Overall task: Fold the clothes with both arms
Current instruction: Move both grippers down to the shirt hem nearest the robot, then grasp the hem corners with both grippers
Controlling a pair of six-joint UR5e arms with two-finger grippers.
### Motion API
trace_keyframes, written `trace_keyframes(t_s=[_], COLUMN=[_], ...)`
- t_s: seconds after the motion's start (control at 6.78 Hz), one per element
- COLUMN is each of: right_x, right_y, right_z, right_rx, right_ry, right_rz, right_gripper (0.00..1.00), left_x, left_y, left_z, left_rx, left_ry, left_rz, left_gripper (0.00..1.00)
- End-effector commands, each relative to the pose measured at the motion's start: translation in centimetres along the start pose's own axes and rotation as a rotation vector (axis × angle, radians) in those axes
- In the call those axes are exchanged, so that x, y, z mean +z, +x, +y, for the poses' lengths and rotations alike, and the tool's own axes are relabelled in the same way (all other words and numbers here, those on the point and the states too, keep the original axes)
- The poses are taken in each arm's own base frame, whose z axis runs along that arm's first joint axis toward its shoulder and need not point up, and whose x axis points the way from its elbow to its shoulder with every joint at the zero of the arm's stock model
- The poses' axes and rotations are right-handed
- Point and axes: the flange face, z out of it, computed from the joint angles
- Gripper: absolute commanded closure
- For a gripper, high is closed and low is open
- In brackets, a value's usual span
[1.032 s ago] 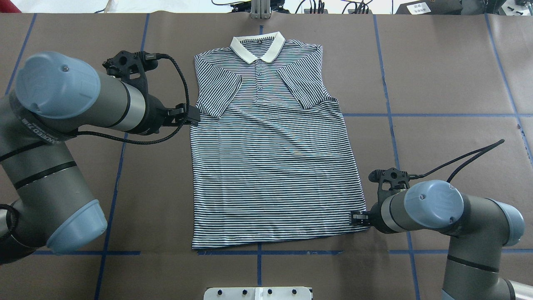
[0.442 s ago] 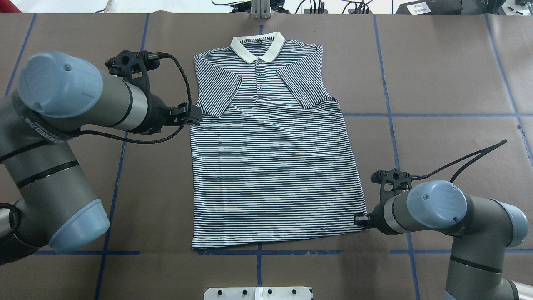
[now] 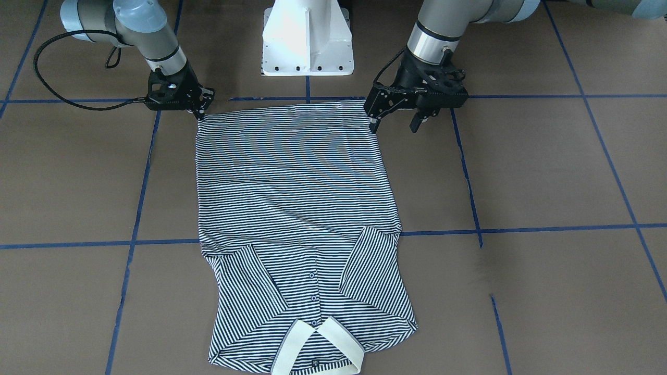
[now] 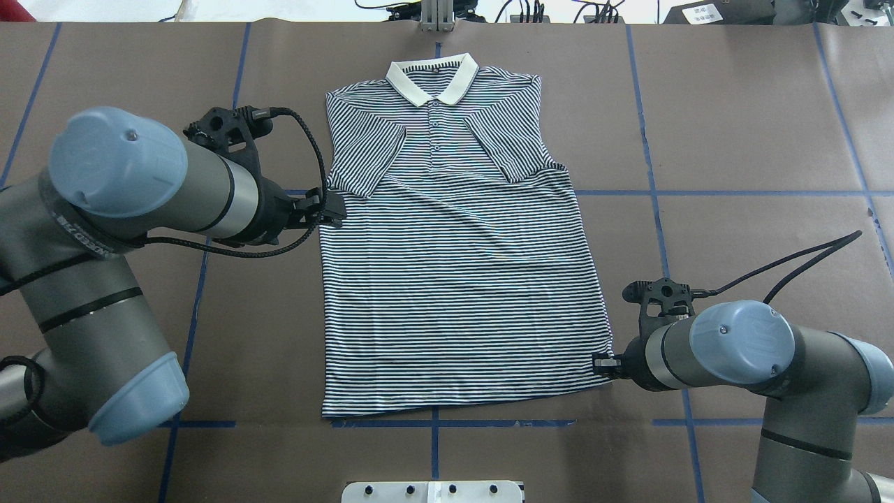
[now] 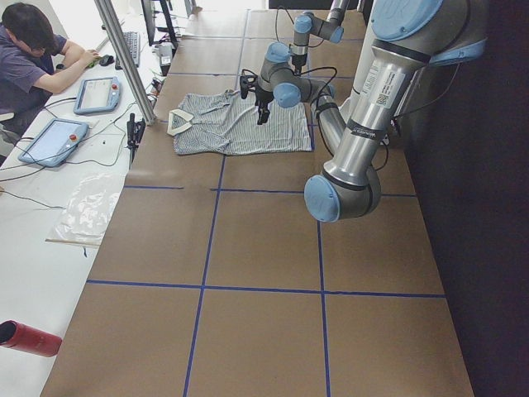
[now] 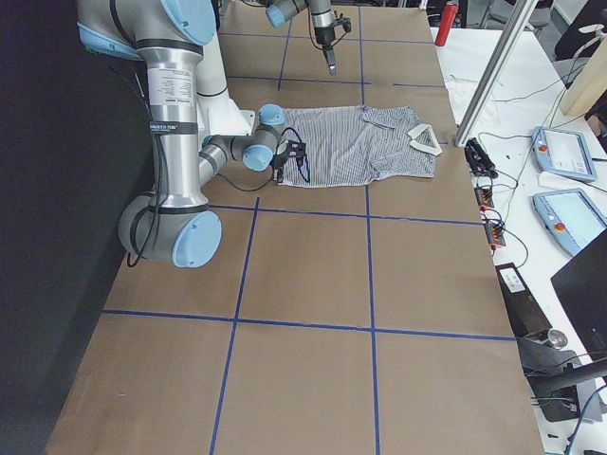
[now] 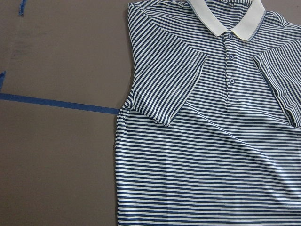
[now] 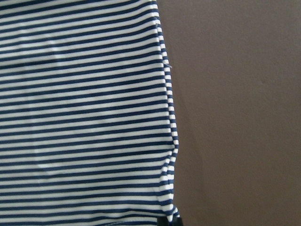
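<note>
The polo shirt [image 4: 461, 279] lies flat and front up on the surface [image 4: 733, 140]. Its sleeves [image 4: 367, 157] are turned in over the chest, and its collar [image 4: 433, 80] is at the end far from the right claw [image 3: 200, 113]. That claw sits low at one hem corner with its fingers drawn close. As far as I can make out it is pinching the fabric, since the cloth just ahead of it puckers slightly. The left claw [image 3: 394, 123] hangs above the surface with its fingers spread and nothing in them, the shirt's side edge below it.

The step in hand looks like securing the hem for a fold toward the collar. To do it well, the left claw should drop to the free hem corner and take both layers. Then the pair should lift level — uneven height would skew the fold.
</note>
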Motion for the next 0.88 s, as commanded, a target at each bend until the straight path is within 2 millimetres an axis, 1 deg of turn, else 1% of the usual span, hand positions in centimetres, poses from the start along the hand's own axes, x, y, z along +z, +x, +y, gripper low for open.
trace_keyframes(t_s=[0.0,0.15,0.29,0.44,0.59,0.74], right_x=[-1.6,-2.0,-2.4,-2.5,-2.7,-2.8], right_y=[0.1,0.1,-0.3,-0.6,-0.5,-0.5], right_z=[-1.2,-1.2,-1.1,-1.2,-1.1,-1.3], right_rx=[0.007,0.0,-0.004,-0.004,-0.005,-0.002], right_ry=[0.024,0.037,0.035,0.033,0.031,0.035], right_rz=[-0.021,-0.028,-0.037,-0.044,-0.046,-0.046], right_gripper=[1.0,1.0,1.0,1.0,1.0,1.0], left_x=[5.4,7.3,8.3,9.6,11.4,11.5], left_y=[-0.2,-0.8,-1.5,-2.0,-2.6,-2.6], left_z=[11.8,16.3,18.9,19.6,19.7,19.7], left_rx=[-0.225,-0.275,-0.269,-0.257,-0.253,-0.255], left_ry=[-0.082,-0.078,-0.08,-0.035,-0.024,-0.023], left_rz=[-0.074,-0.161,-0.232,-0.246,-0.276,-0.278], left_gripper=[0.01,0.05,0.05,0.06,0.06,0.06])
